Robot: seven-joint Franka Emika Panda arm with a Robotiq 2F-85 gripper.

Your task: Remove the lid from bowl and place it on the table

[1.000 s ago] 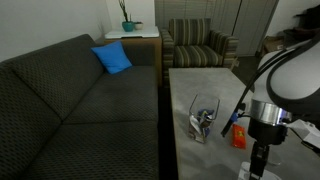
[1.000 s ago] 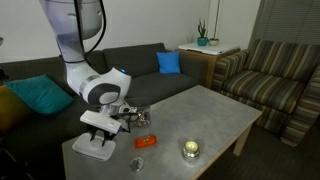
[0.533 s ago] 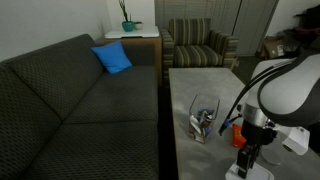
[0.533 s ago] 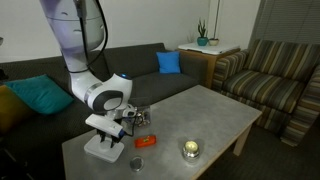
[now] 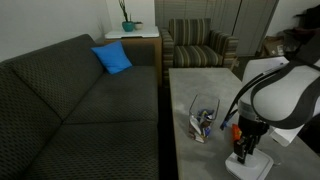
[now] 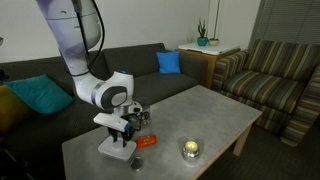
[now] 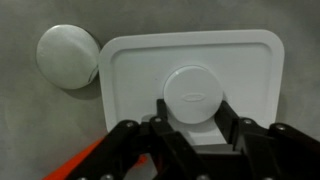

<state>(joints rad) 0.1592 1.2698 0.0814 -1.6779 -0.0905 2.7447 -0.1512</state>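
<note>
**Exterior view facing the sofa.** Find the gripper [image 5: 245, 152] at the lower right of the frame, pointing straight down. The lid [image 5: 252, 167] hangs in its grasp above the table [image 5: 200, 80], close to the bottom edge. The bowl [image 5: 205, 117] stands uncovered near frame centre, left of the gripper and apart from the lid. Blue and white items show through its wall. An orange object [image 5: 237, 128] lies between the bowl and the gripper. You cannot read the finger spacing from this view.

**Exterior view along the table.** The gripper [image 6: 120, 135] sits left of centre with the lid [image 6: 116, 149] held in its fingers above the table [image 6: 205, 115]. The orange object [image 6: 147, 141] lies just right of the lid. A grey disc [image 6: 137, 162] lies below that, toward the bottom edge. A silvery tin [image 6: 190, 150] stands well apart to the right. The arm hides most of the bowl.

**Wrist view.** The lid [image 7: 190, 60] fills the centre and right of the frame, held above the grey table [image 7: 30, 130]. The fingers [image 7: 238, 130] enter from the bottom edge, set narrow, one on each side of the lid's round raised centre. No gap shows between the fingers and that centre, so read the gripper [image 7: 192, 135] as clamped on the lid. The grey disc [image 7: 68, 55] lies at upper left, just beside the lid's left edge. You cannot tell whether the two touch. The orange object [image 7: 85, 165] shows at lower left.
</note>
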